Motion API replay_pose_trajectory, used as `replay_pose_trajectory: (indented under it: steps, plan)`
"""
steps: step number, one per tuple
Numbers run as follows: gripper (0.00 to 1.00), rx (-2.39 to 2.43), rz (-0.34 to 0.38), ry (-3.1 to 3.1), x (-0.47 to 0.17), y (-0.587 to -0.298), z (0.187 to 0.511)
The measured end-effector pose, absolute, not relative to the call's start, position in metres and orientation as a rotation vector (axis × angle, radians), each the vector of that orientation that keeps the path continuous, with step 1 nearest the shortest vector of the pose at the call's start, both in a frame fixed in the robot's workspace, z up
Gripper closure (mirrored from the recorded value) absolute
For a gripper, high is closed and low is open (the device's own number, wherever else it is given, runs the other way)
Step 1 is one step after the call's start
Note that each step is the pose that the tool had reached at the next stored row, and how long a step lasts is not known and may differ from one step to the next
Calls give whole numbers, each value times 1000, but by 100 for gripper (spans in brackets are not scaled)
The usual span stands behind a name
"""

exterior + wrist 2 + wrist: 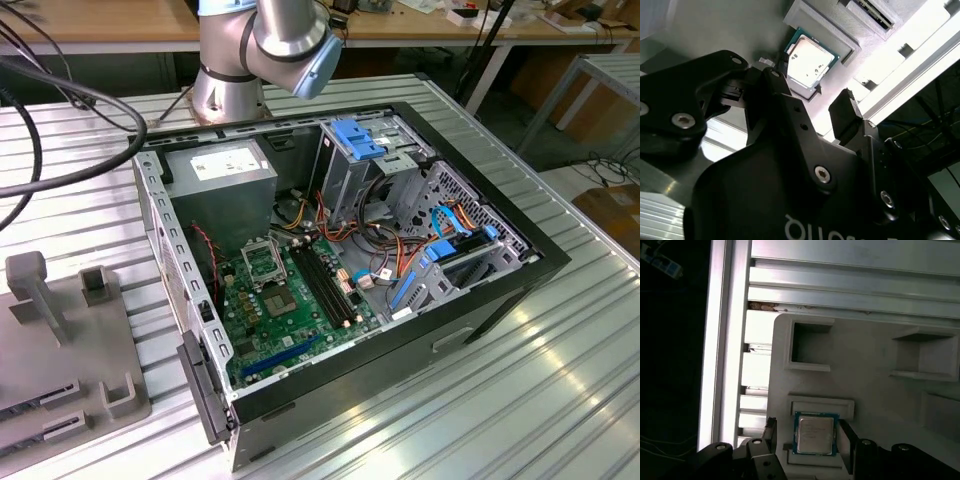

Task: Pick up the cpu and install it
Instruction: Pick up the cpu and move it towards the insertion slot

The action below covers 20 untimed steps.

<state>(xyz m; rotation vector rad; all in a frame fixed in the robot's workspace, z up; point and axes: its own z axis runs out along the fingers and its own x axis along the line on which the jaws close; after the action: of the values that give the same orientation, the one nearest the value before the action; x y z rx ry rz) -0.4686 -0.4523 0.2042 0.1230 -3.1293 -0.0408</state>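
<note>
Cpu (814, 434) lies flat in one recess of a grey holder (865, 370) on the ribbed desk (500, 420). The open computer case (350, 385), largest here, holds a motherboard (270, 320), a power-supply box (222, 175) and loose cables. Only some of the holder's other recesses look empty. The gripper (809, 437) hangs over the chip with its jaws spread wide to either side, gripping nothing. The chip looks light, thin, rigid and probably fragile underneath, so it is best taken by two opposite edges.
</note>
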Motion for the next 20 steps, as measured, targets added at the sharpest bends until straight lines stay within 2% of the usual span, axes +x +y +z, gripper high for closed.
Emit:
replay_pose_trajectory:
  steps: [20]
  plan:
    - [40,117,-17,-3130,-462,-454,197]
